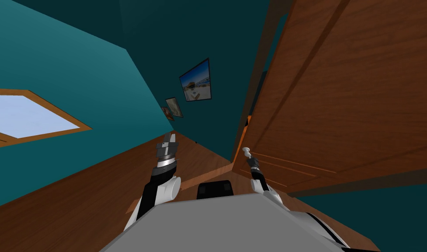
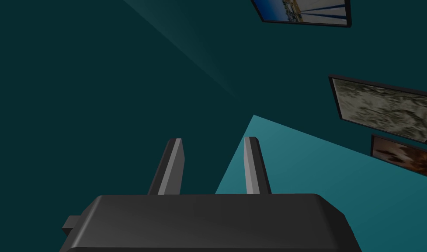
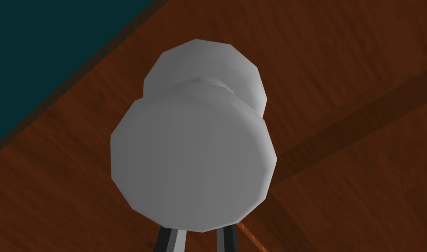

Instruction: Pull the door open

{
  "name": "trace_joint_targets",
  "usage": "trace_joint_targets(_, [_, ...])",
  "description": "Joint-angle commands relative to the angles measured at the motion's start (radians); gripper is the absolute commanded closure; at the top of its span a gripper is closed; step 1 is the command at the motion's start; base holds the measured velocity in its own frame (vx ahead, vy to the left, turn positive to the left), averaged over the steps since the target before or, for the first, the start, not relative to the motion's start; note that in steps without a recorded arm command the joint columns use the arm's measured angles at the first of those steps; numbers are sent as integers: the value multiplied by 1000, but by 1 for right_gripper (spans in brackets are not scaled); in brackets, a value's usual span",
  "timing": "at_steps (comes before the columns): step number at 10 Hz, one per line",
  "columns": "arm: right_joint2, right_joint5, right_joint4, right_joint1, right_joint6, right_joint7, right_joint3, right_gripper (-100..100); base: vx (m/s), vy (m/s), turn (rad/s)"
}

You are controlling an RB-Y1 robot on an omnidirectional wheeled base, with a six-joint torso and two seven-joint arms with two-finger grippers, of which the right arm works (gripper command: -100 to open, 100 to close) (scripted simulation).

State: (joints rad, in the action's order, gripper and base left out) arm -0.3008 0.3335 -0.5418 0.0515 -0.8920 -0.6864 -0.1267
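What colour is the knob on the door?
The knob is light grey; the right wrist view shows it best.

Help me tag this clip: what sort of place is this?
Probably a room or hallway inside a house: teal walls hung with framed pictures, a wooden door with a grey knob, and a wood-framed window.

Flat, even light fills the room as we look down through a very wide lens; walls splay toward the corners and the whole head view sits rolled. The window (image 1: 29,116) glows pale blue-white, the brightest patch. The teal wall (image 1: 77,87) around it is well lit, while the far wall (image 1: 199,39) sinks to a dark green-black. The brown door (image 1: 352,96) carries soft dark bands along its panels. Up close, our right wrist view shows the grey knob (image 3: 195,162) shading gently from pale to mid grey.
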Motion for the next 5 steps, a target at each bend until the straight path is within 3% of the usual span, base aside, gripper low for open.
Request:
trace_joint_targets(1, [-3,12,-7,17,-15,-48,23,100,-18,-2,14])
trace_joint_targets(5, [-3,12,-7,17,-15,-48,23,100,-8,2,3])
